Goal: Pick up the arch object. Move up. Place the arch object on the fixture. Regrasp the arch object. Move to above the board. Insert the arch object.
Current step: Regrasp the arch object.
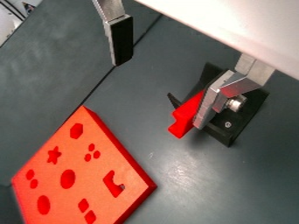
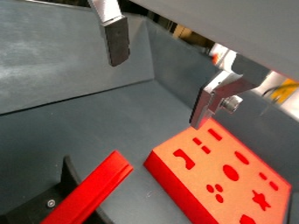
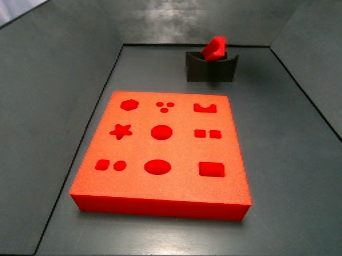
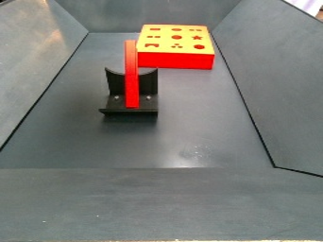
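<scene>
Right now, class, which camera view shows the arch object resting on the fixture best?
A side view: the arch object stands whole on the fixture. The opposite side view shows only its end; both wrist views show part, past the open, empty gripper.

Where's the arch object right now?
The arch object stands propped in the fixture, apart from the board. The gripper is open above it, holding nothing, as both wrist views show.

A dark grey floor (image 4: 190, 142), walled on its sides, carries two things: the board (image 3: 163, 150) lying flat near one end wall, and the fixture (image 4: 128, 102) near the other, apparently well apart. The gripper (image 1: 176, 66) hangs open above.
</scene>
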